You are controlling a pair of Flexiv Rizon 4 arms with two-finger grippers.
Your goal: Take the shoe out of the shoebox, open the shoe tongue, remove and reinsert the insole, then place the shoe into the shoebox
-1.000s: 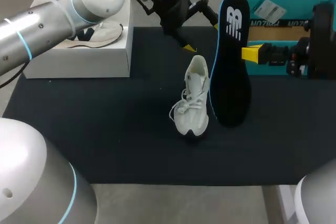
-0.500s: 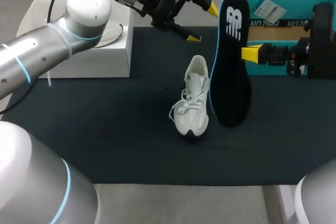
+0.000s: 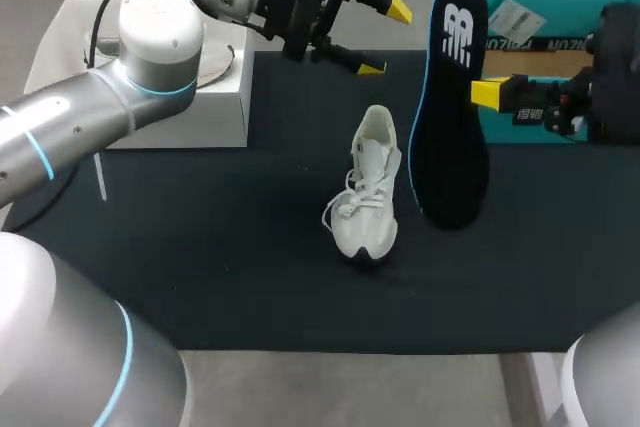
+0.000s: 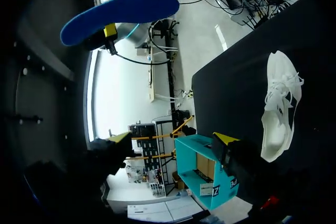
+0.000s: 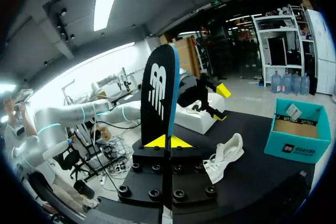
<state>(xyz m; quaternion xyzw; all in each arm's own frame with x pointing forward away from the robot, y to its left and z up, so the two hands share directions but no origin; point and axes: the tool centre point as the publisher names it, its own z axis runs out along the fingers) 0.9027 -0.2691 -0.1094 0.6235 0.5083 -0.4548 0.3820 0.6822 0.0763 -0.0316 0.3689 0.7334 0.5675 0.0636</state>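
Observation:
A white laced shoe [image 3: 368, 187] [image 4: 281, 103] [image 5: 223, 158] lies on the black mat, toe toward the front edge. My right gripper [image 3: 488, 93] [image 5: 167, 141] is shut on a dark, blue-edged insole [image 3: 450, 107] [image 5: 159, 93] [image 4: 121, 14], which it holds upright just right of the shoe. Above the mat's far edge, behind the shoe, my left gripper [image 3: 378, 39] [image 4: 173, 139] [image 5: 212, 100] hangs open with nothing between its fingers. The teal shoebox [image 3: 545, 42] [image 4: 202, 174] [image 5: 296, 129] stands at the far right.
A white box [image 3: 180, 117] [image 5: 202, 119] with a shoe partly showing in it stands at the far left, under my left arm. The black mat [image 3: 220, 247] covers most of the table.
My left gripper has swung up, turning its fingers to the right. My right gripper has shifted the insole slightly to the right. The shoe has not moved.

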